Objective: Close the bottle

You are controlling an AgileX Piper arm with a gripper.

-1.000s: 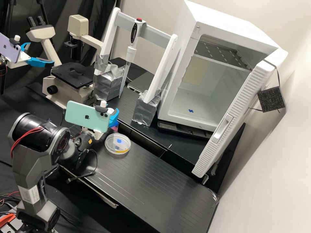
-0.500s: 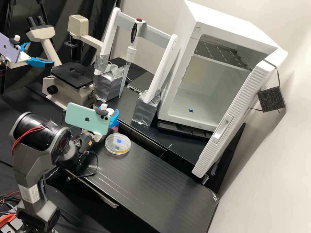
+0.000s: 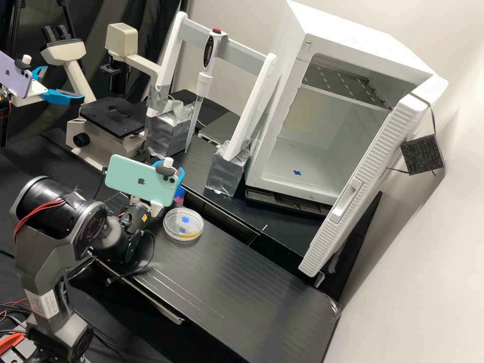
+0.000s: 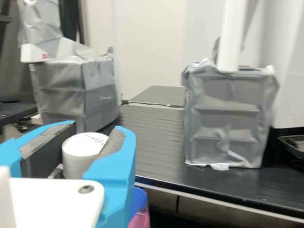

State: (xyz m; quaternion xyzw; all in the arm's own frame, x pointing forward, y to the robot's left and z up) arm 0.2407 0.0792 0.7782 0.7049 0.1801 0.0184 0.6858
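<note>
In the high view, the space is bounded by a pale, plain wall (image 3: 428,252) and a dark, folded curtain (image 3: 96,15). Near the wall a white cabinet (image 3: 348,30) is seen with its ribbed door (image 3: 363,166) swung open, crossed inside by a metal shelf (image 3: 343,80). The black counter (image 3: 242,292) is scored with fine parallel lines, and soft light is reflected from its surface.

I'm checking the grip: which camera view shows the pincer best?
The wrist view: the pincer is close up there, the white cap between its blue fingers. In the high view, the mint-green phone partly hides it.
</note>
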